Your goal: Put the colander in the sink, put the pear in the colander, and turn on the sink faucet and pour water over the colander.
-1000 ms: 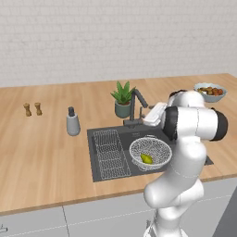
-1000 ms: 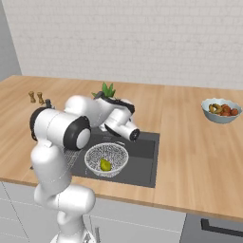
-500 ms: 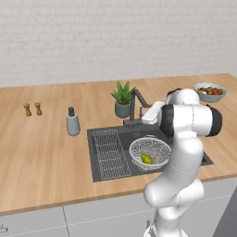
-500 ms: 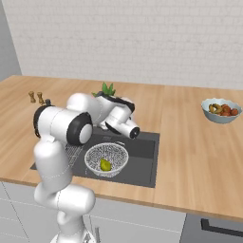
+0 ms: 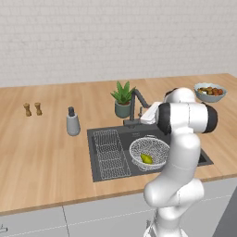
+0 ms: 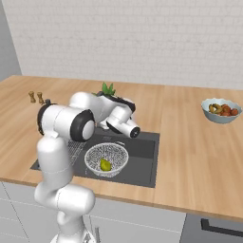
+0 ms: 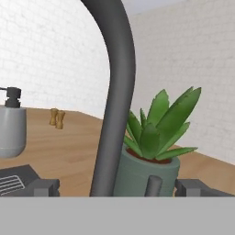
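**Hand at the faucet, colander and pear in the sink**

The colander point(image 5: 149, 152) sits in the sink point(image 5: 106, 170), around the middle of the basin as the left base view shows it. A flat wire rack point(image 5: 110, 152) lies at its 9 o'clock. The pear point(image 5: 146, 159) rests inside the colander, low in the mesh, near its middle.

The faucet point(image 5: 137, 105) stands at the basin's back rim, at about 12 o'clock from the colander. A potted plant point(image 5: 123, 98) stands just beside it, at its 10 o'clock. The gripper point(image 7: 117, 187) is up close to the faucet: in the hand view the dark stem point(image 7: 115, 101) rises between the two fingertips. Jaws are spread wide, pinching nothing. Contact with the stem: cannot tell.

Soap dispenser point(image 5: 72, 122) sits on the counter point(image 5: 41, 152) at 9 o'clock from the sink. Fruit bowl point(image 5: 210, 92) is well apart, far right.
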Motion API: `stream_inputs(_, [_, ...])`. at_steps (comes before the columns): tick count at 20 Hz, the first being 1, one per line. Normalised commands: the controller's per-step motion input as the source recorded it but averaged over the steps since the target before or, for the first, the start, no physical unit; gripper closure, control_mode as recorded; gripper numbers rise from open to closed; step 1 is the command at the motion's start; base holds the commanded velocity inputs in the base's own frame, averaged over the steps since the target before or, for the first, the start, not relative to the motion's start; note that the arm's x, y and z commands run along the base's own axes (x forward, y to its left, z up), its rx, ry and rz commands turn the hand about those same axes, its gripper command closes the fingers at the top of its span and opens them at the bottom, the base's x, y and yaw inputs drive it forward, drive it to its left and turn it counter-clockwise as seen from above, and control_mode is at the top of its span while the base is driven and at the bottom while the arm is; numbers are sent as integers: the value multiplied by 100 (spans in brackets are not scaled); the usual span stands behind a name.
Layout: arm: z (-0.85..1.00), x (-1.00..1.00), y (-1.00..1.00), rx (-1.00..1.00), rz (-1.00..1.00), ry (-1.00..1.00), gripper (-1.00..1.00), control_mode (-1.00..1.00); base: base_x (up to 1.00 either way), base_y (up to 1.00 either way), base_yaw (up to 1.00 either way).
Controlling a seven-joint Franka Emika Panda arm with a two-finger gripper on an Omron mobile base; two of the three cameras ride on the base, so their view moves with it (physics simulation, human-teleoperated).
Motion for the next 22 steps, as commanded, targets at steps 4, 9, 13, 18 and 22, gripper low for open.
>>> stream_inputs(4, [-7,12,0,0,0,0,-100,-100,0,0,0])
stream_inputs(9, [-6,11,0,0,0,0,-100,-100,0,0,0])
stream_inputs(13, [-7,15,0,0,0,0,-100,-100,0,0,0])
stream_inputs(18, [-7,18,0,0,0,0,-100,-100,0,0,0])
stream_inputs(22, [-10,18,0,0,0,0,-100,-100,0,0,0])
